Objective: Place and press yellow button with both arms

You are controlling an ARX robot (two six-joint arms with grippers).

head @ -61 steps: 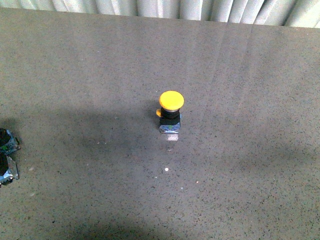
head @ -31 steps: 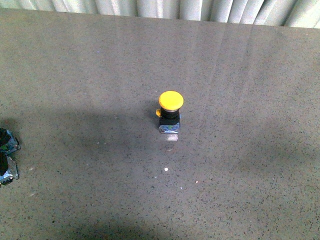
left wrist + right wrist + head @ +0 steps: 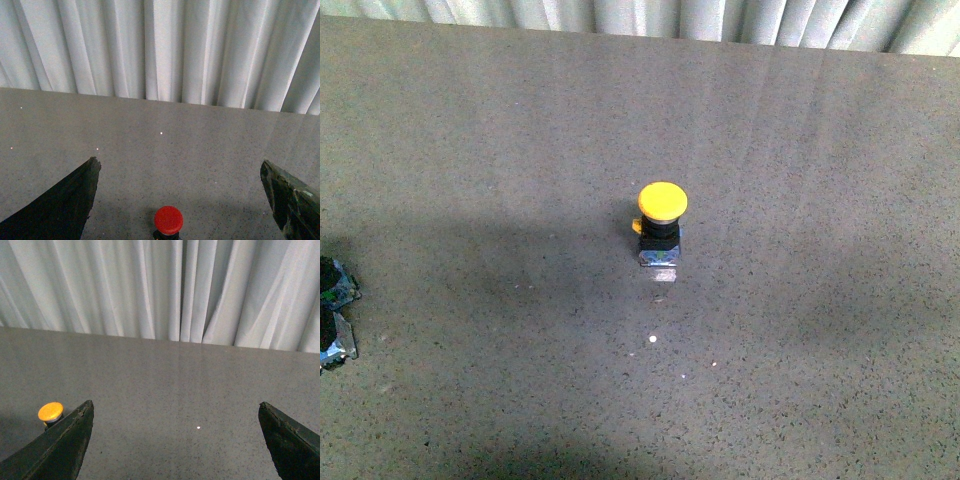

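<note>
The yellow button [image 3: 662, 202] stands upright in the middle of the grey table, glossy yellow cap on a black collar and a silvery square base. It also shows in the right wrist view [image 3: 50, 411], beside one finger [image 3: 65, 445] and outside the jaws. My right gripper [image 3: 175, 404] is open and empty over bare table. My left gripper [image 3: 178, 161] is open and empty. In the front view two dark things with teal and silvery parts [image 3: 335, 310] show at the left edge, far from the button.
A round red-capped button [image 3: 168, 220] stands on the table between the left gripper's open fingers; it does not show in the front view. The grey speckled table [image 3: 800, 330] ends at a white curtain [image 3: 650, 15] at the back.
The dark things at the left edge of the front view have not moved. The yellow button has not moved.
</note>
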